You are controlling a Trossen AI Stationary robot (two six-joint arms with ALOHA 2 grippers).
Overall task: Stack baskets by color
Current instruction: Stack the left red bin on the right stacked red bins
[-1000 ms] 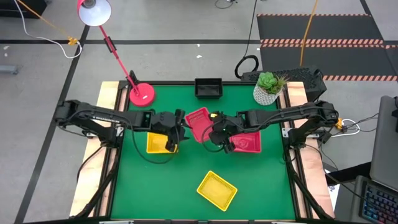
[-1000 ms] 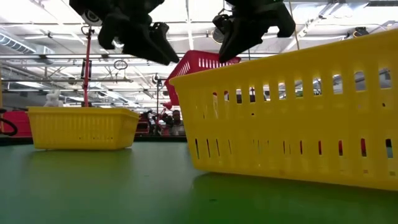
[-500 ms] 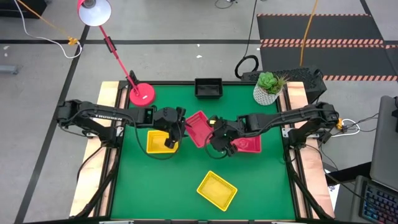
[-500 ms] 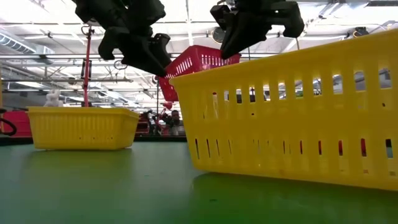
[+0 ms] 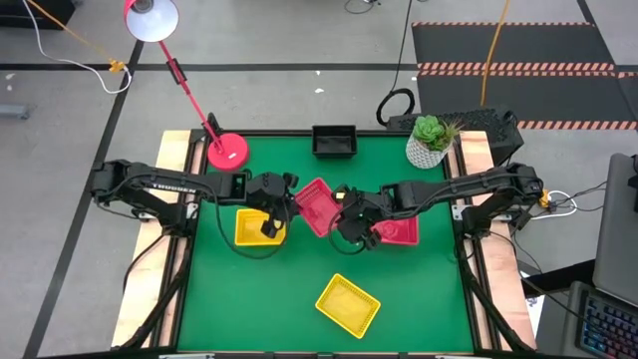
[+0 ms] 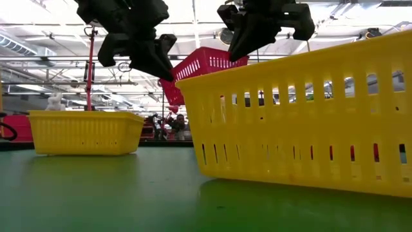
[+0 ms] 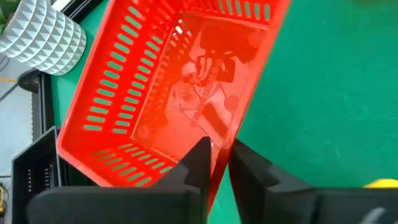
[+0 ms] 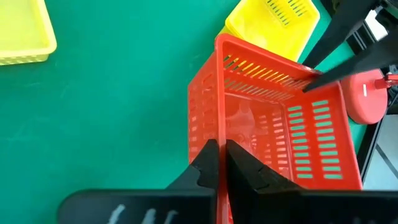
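Green matting [image 5: 299, 329] covers the table, with bare wood strips along both long sides and grey workshop floor beyond; the low view looks past it to a hall of ceiling lights and racks, too cluttered to read.

Near the table's centre, a red basket [image 5: 316, 206] hangs tilted in the air, gripped from both sides. The left gripper [image 5: 282, 202] has its fingers narrowed on the wall at the basket's 9 o'clock side, the thin red edge pinched between them in the left wrist view. The right gripper [image 5: 348, 217] is clamped tight on the wall at the 4 o'clock side. In the low view only the basket's upper corner shows, the rest cut off by a yellow basket [image 6: 302, 116] close to the lens.

That yellow basket lies at 6 o'clock on the mat [image 5: 347, 304], turned askew. A second yellow basket [image 5: 256, 227] sits at 9 o'clock, partly hidden under the left arm. Another red basket [image 5: 397, 230] rests at 3 o'clock, half covered by the right arm; whether it is one basket or a stack cannot be told. A black basket [image 5: 334, 141] stands at 12 o'clock on the far edge, its depth equally unclear.

A red desk lamp [image 5: 227, 152] stands at 10 o'clock, a potted plant [image 5: 431, 140] in a white pot at 2 o'clock.
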